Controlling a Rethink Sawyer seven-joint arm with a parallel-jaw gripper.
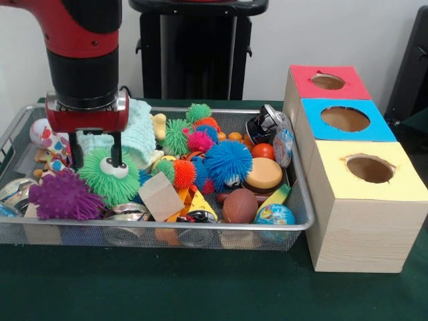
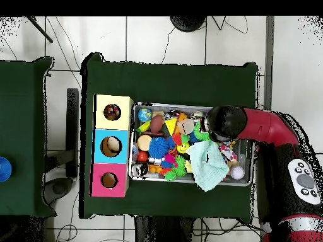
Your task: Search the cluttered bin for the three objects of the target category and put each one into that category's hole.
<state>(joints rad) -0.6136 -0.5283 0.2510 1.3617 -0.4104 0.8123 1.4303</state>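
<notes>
Tool (image 1: 97, 159): lowered at the left of the wire bin (image 1: 304, 221), fingers spread over the green googly-eyed puffer ball (image 1: 110, 177), nothing clamped.
Boxes: red (image 1: 329, 81), blue (image 1: 345, 119) and yellow hole (image 1: 370, 168) are seen right of the bin.
Tabletop (image 1: 200, 287): green cloth.

Wire-mesh metal bin (image 1: 302, 224), wooden box (image 1: 361, 231)

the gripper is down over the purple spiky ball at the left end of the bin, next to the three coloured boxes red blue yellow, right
Not quite. In the front view the gripper is down over the green spiky ball with eyes; its jaws stand one at the ball's left edge, one over the eyes. The purple spiky ball lies beside it, nearer the bin's corner. The rest holds: left end of the bin, with red, blue and yellow boxes.
</notes>
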